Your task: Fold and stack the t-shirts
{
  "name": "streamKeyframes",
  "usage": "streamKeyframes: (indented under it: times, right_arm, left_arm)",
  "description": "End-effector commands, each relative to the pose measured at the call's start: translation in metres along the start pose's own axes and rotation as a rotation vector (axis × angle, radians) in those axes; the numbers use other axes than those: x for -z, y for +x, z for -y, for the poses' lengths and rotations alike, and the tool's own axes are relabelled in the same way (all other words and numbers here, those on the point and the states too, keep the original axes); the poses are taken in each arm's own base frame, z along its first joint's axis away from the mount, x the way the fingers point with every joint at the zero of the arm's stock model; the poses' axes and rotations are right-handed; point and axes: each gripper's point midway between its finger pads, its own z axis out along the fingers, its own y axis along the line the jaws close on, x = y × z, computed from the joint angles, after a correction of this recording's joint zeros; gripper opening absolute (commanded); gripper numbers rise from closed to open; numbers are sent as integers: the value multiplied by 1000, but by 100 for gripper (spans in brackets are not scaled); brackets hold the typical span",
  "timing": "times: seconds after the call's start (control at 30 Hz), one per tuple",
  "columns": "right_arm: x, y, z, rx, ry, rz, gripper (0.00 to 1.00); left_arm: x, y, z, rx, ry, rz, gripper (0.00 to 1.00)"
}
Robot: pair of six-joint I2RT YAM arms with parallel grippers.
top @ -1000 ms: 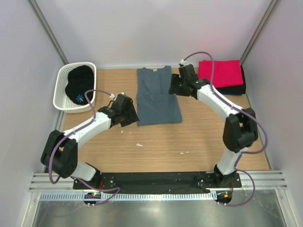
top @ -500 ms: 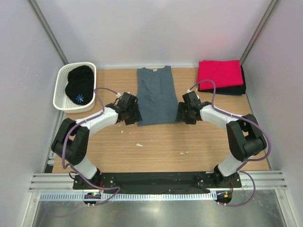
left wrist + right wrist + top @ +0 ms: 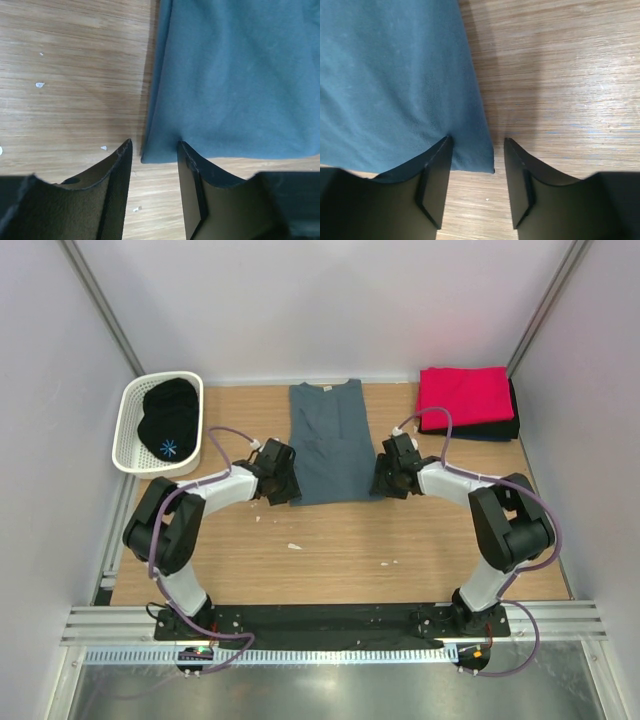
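A slate blue-grey t-shirt (image 3: 333,440) lies folded lengthwise in the middle of the wooden table. My left gripper (image 3: 283,490) is open and low over its near left corner (image 3: 155,152), which lies between the two fingers. My right gripper (image 3: 384,480) is open and low over its near right corner (image 3: 477,157), also between the fingers. A folded bright red t-shirt (image 3: 465,395) lies on a dark folded one (image 3: 503,428) at the back right. A black garment (image 3: 168,418) sits in the white basket.
The white perforated basket (image 3: 128,435) stands at the back left. Small white scraps (image 3: 294,546) lie on the wood near the table (image 3: 330,550) middle. Grey walls close in the table on three sides.
Both grippers have come down to the shirt's near corners; the right one swung from the back of the shirt to its near right corner. The shirt has not moved.
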Motion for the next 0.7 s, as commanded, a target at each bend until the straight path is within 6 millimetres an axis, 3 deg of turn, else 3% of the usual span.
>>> streamKeyframes:
  times: [0.0,0.23,0.33,0.37,0.4,0.53,0.63,0.67]
  right_arm:
    - [-3,-15,-4,-7,1,52,49]
    - [-6,-3,3,-11,2,35,35]
    - [-6,4,6,-13,6,25,27]
    - [-7,7,8,-12,9,20,24]
    - [-7,11,11,-13,14,12,17]
    - [1,23,20,-20,31,-4,3]
    - [12,34,26,-32,24,0,1]
    - [15,40,27,-38,13,-11,1]
  left_arm:
    - [-7,-14,6,-15,12,50,42]
    - [-16,-6,-5,-5,-12,52,30]
    - [-17,0,-5,1,-4,29,13]
    - [-16,2,-6,6,-2,26,3]
    - [-14,3,-6,12,1,25,0]
    - [-5,26,-21,38,-21,-28,0]
    - [11,39,-27,72,-14,-59,0]
    - [13,55,-36,76,-23,-91,0]
